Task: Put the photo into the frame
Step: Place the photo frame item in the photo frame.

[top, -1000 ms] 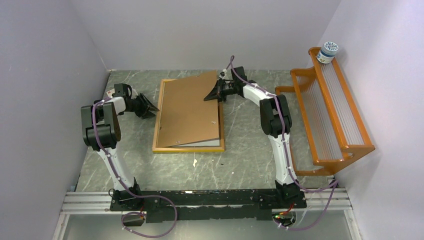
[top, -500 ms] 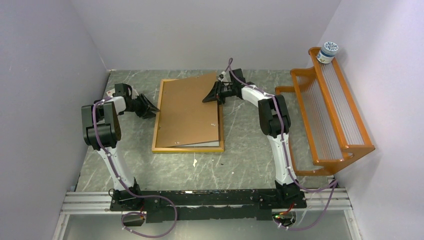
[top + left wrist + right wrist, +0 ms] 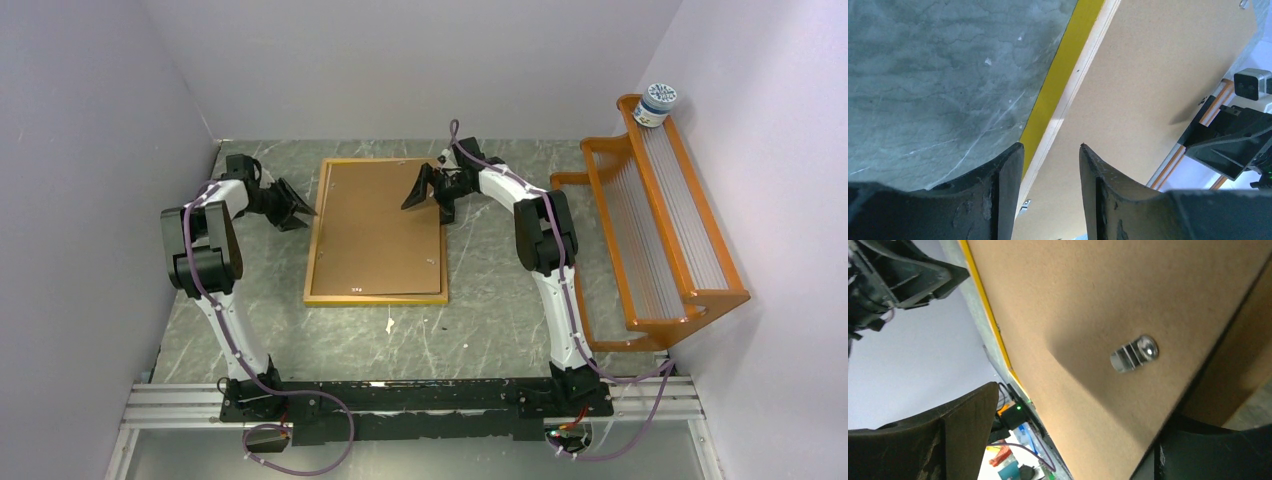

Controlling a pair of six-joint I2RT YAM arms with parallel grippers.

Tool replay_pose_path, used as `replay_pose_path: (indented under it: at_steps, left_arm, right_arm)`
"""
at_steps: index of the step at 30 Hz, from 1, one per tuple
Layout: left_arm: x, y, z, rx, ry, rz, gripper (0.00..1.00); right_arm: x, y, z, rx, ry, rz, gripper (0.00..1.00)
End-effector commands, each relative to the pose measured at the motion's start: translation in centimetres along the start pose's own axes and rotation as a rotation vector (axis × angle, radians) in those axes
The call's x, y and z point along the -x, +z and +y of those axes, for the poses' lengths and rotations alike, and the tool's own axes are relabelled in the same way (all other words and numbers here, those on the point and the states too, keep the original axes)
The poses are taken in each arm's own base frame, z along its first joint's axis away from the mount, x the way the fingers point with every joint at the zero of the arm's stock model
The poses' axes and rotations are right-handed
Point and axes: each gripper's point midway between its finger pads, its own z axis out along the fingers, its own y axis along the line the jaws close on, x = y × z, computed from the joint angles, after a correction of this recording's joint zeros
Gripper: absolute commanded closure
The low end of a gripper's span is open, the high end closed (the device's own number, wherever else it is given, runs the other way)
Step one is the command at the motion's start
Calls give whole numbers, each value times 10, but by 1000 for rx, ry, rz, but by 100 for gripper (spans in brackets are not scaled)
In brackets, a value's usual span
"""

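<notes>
Since the earlier view the brown backing panel [image 3: 375, 235] has dropped from a skewed, raised tilt to lie nearly flat and square, but not fully seated in the frame [image 3: 375, 298]. Right hand [image 3: 424, 200]: fingers spread, holding nothing, poised over the panel's far right edge, with a metal clip [image 3: 1134, 354] showing on the panel. Left hand [image 3: 298, 212]: also spread and empty, just beside the frame's far left border. The frame lies face down on the counter [image 3: 480, 310] between the two hands, its long axis running from the arm bases to the far wall. The photo is not visible; presumably it sits under the panel, unconfirmed. Judgement: the right hand is nearer for pressing or clipping.
</notes>
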Motion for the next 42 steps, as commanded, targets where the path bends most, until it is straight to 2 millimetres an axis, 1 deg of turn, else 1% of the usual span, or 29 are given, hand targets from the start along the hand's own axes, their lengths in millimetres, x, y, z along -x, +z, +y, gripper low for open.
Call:
replay_pose_path:
  at_steps: [1,5,8,11,13,16,19,22,25,28,30,32,34,39,42]
  left_arm:
    - [1,-7,0,43,-1,19,49]
    - [0,-6,-1,36,-10,30,46]
    - [-1,-6,-2,33,-14,36,45]
    - [-2,-4,-3,14,-12,34,44]
    - [-6,1,-13,-63,-7,55,43]
    - [-11,9,-15,-85,-1,83,42]
    - [-17,12,-17,-108,7,107,42]
    - [-21,13,-18,-133,15,123,42]
    - [-22,13,-21,-149,21,126,41]
    - [-17,10,-19,-120,26,106,40]
    - [-14,7,-20,-105,38,86,38]
    - [-11,3,-23,-95,49,71,36]
    - [-8,0,-24,-82,54,61,33]
    - [-4,-7,-25,-55,67,34,28]
    - [-3,-7,-21,-33,71,29,26]
  right_arm:
    - [5,-29,17,-103,-80,-62,12]
    - [6,-39,4,-208,-99,-89,12]
    - [7,-43,-1,-257,-101,-91,12]
    - [8,-42,-2,-272,-108,-91,12]
    - [6,-37,-3,-270,-112,-81,12]
    - [6,-29,-5,-283,-120,-67,12]
    - [10,-27,1,-293,-149,-73,13]
    - [13,-29,3,-310,-184,-79,13]
    - [12,-31,4,-311,-216,-63,13]
    - [13,-34,-5,-365,-222,-57,13]
    - [15,-40,-9,-404,-229,-77,11]
    - [16,-49,-11,-442,-235,-102,6]
    - [19,-60,-9,-469,-249,-133,2]
    - [27,-87,-3,-503,-263,-198,1]
    - [30,-99,-4,-535,-280,-234,1]
